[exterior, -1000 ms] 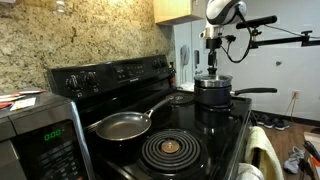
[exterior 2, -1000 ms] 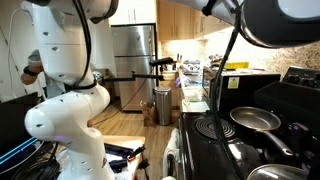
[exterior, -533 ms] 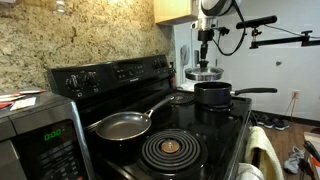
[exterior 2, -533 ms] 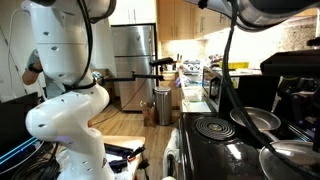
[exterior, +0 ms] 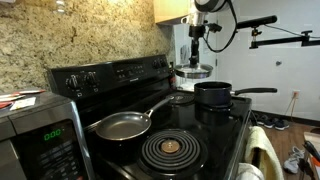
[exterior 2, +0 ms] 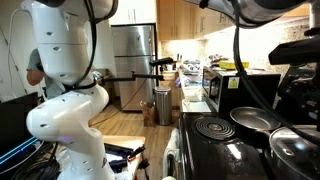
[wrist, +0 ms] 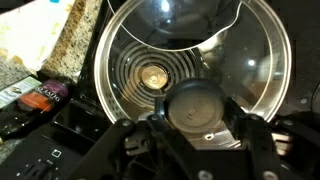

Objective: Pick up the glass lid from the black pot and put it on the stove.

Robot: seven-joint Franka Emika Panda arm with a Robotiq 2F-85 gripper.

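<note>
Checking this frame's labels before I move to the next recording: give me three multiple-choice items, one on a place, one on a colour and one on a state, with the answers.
1. Where is the glass lid?
A. Seated on the black pot.
B. Held by the end effector in the air over the stove.
C. On the floor.

2. What colour are the digits on the microwave?
A. Red.
B. Blue.
C. Green.

3. How does the black pot stand?
A. Upright and uncovered.
B. Upright and covered.
C. Tipped on its side.

Answers:
1 B: in an exterior view the lid hangs clear of the pot's rim, and in the wrist view a coil burner shows through the glass.
2 C: green digits glow on its display.
3 A: its open rim shows with nothing on it.
</note>
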